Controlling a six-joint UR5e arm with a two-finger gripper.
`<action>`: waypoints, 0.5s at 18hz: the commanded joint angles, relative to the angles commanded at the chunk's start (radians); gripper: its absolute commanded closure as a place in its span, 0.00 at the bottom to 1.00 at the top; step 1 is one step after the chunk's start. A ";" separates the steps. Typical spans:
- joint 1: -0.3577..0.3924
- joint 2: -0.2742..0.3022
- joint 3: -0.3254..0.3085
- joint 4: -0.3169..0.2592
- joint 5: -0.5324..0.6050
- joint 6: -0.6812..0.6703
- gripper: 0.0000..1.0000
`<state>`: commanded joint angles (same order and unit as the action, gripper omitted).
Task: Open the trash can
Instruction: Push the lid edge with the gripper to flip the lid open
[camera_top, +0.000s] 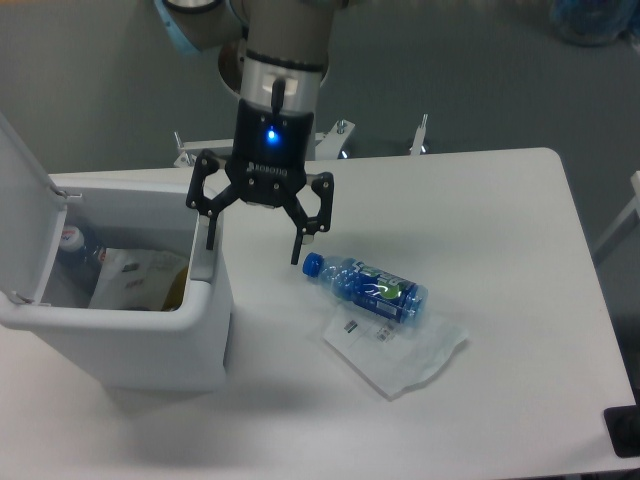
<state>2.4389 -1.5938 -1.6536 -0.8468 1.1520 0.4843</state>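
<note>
Holding my gripper (255, 247) spread wide, gripping nothing, hovering over right rim of trash can (150, 340). Can sitting at table's left, directly below-left of me; lid (22, 215) standing upright at far left side.

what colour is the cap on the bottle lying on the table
Blue. The bottle lies on its side, its cap toward the trash can; the fixed camera, the only view, shows it clearly.
</note>
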 joint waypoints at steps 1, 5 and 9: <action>0.018 0.003 -0.002 0.000 0.024 0.035 0.00; 0.074 -0.009 -0.014 0.000 0.161 0.198 0.00; 0.089 -0.040 -0.002 0.002 0.219 0.246 0.00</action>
